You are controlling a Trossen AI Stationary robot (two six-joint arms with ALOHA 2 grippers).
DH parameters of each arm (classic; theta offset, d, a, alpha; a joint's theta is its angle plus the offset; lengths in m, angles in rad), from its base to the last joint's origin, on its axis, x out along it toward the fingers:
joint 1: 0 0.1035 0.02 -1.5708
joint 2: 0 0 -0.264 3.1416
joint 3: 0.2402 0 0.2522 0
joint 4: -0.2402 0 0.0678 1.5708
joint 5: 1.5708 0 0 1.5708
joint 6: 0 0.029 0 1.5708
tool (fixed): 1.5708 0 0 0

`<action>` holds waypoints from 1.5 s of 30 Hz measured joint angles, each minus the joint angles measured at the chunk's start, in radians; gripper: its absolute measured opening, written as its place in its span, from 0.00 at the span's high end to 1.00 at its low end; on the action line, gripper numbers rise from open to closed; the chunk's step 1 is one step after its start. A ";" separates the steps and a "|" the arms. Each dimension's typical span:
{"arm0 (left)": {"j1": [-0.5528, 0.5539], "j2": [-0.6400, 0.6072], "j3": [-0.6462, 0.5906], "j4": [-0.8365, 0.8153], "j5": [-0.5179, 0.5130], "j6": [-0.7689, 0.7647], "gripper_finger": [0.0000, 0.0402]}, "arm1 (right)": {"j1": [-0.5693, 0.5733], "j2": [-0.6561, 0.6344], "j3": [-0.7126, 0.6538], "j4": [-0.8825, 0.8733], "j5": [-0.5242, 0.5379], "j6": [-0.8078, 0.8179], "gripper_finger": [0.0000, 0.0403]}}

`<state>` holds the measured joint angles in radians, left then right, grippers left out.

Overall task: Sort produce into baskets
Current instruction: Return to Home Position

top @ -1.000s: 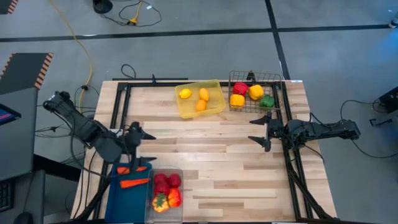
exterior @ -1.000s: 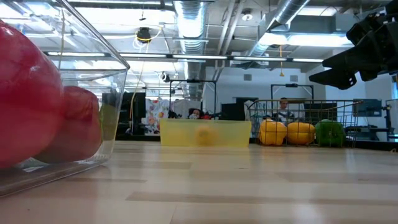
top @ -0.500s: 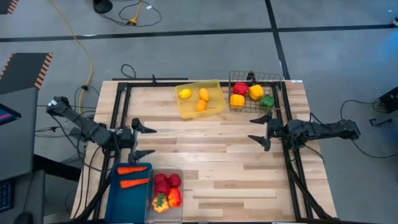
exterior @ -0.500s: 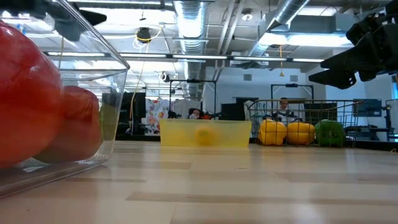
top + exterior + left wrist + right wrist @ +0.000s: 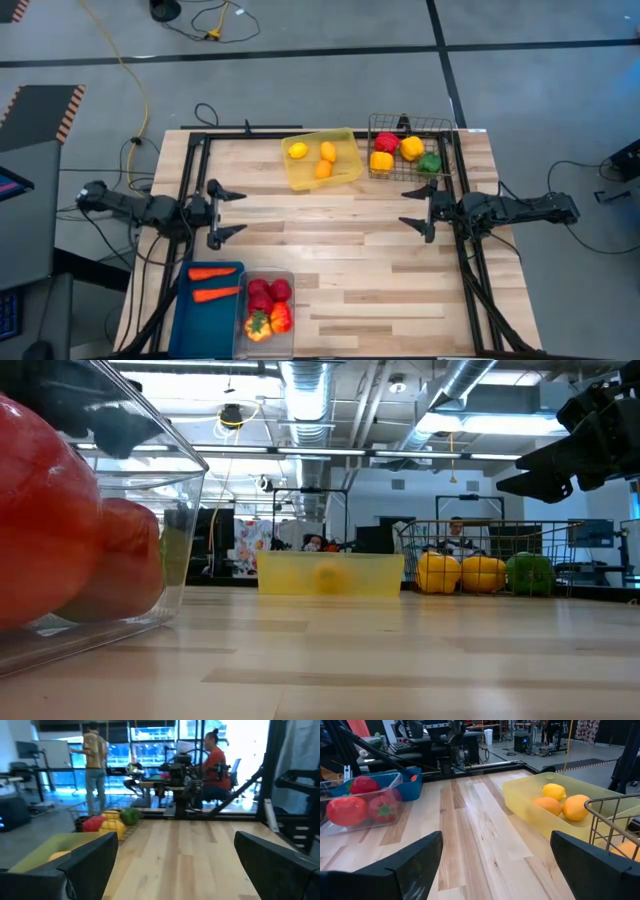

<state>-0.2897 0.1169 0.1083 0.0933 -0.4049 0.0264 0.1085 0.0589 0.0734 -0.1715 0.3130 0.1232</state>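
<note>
**Four containers hold the produce; both grippers stand open**

Seen from above, the left gripper [image 5: 238, 212] hangs over the left side of the pale plank table [image 5: 360, 270]. Its two fingers are spread wide and hold nothing. The right gripper [image 5: 405, 209] faces it from the right side, equally spread and empty.

At the far edge, a yellow see-through tray [image 5: 300, 182] holds a lemon and two oranges [image 5: 328, 151]. Just beside it, a black wire basket [image 5: 440, 126] holds four lumpy peppers [image 5: 387, 142]: red, orange-yellow, yellow and green. At the near left corner, a blue bin [image 5: 205, 320] holds two carrots [image 5: 212, 273]. They lie parallel, with their long axes across the bin's width, and which end is the tip cannot be told. Right beside the blue bin, a clear bin [image 5: 290, 345] holds red tomatoes [image 5: 260, 290] and two more peppers.

Only the level view shows the clear bin's glossy wall close up, with tomatoes looming behind it. It also shows the tray's frosted side and a distant person [image 5: 457, 535] behind the basket's mesh.

The left wrist view frames the planks between that gripper's blunt dark fingers [image 5: 85, 865]. The other arm stands opposite. In the room beyond are a standing figure [image 5: 94, 765] and a seated figure [image 5: 215, 765].

The right wrist view looks past its own fingers [image 5: 590, 865]. Unlike the overhead view, it shows green star-shaped stems on the tomatoes.
</note>
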 joint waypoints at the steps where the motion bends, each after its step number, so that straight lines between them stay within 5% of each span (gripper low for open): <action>1: 0.009 -0.019 -0.011 -0.002 0.001 0.007 0.04 | 0.000 0.000 0.000 0.000 0.000 0.000 0.01; 6: 0.044 -0.113 -0.046 -0.051 0.008 0.019 0.04 | 0.000 0.000 0.000 0.000 0.000 0.000 0.01; 17: 0.120 -0.116 -0.046 -0.087 0.035 0.110 0.04 | 0.000 0.000 0.000 0.000 0.001 0.000 0.01; 25: 0.216 -0.115 -0.048 -0.085 0.184 0.129 0.04 | 0.000 0.000 0.000 0.000 0.001 0.000 0.01; 45: 0.407 -0.115 -0.049 -0.147 0.322 0.173 0.04 | 0.000 0.000 0.000 0.000 0.002 0.000 0.01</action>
<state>0.1171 0.0017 0.0597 -0.0533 -0.0831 0.1989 0.1085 0.0589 0.0734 -0.1715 0.3150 0.1234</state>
